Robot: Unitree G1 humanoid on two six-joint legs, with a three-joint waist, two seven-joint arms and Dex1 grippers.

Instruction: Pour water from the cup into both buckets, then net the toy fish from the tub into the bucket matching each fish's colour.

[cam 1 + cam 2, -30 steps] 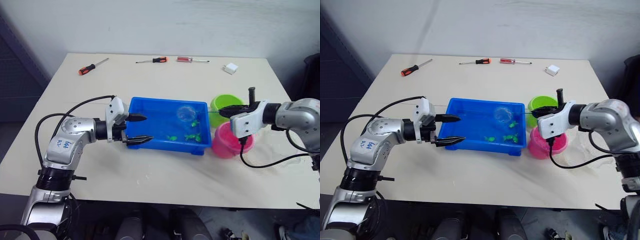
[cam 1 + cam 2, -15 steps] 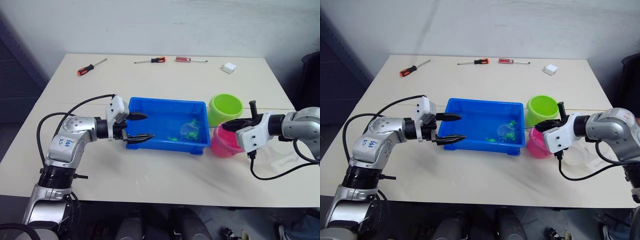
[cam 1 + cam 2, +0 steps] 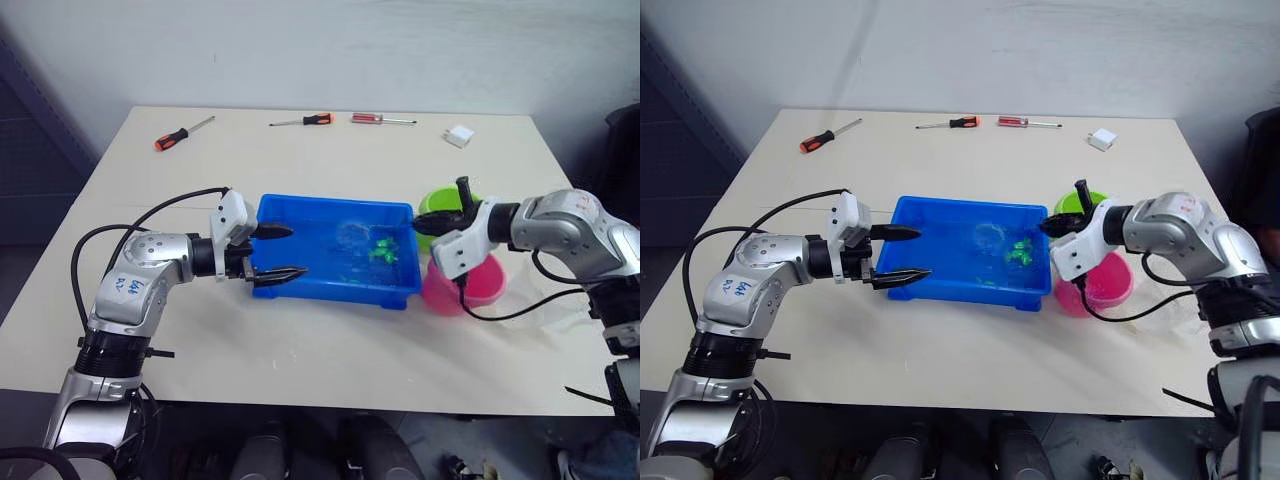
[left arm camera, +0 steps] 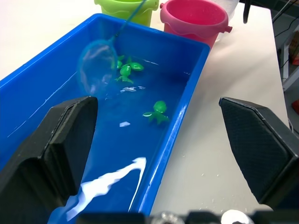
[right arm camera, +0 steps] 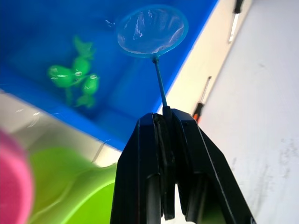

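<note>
The blue tub (image 3: 330, 204) sits mid-table holding water and several green toy fish (image 3: 383, 250). My right gripper (image 3: 418, 226) is shut on the thin handle of the net, in front of the green bucket (image 3: 441, 203). The net's blue hoop (image 3: 350, 235) hangs over the tub's middle, just beside the fish (image 5: 74, 77). The pink bucket (image 3: 472, 288) stands nearer, under my right forearm. My left gripper (image 3: 297, 252) is open at the tub's left end, fingers reaching over the rim. The clear cup (image 3: 1170, 312) lies to the right of the pink bucket.
Three screwdrivers lie along the table's far side: an orange-handled one (image 3: 183, 133), a small one (image 3: 304, 120) and a red one (image 3: 383, 119). A small white block (image 3: 460, 136) rests at the far right. A black cable (image 3: 180, 205) loops off my left arm.
My right gripper has shifted a little left by the green bucket, carrying the net's hoop a little towards the tub's middle. The left arm has stayed put.
</note>
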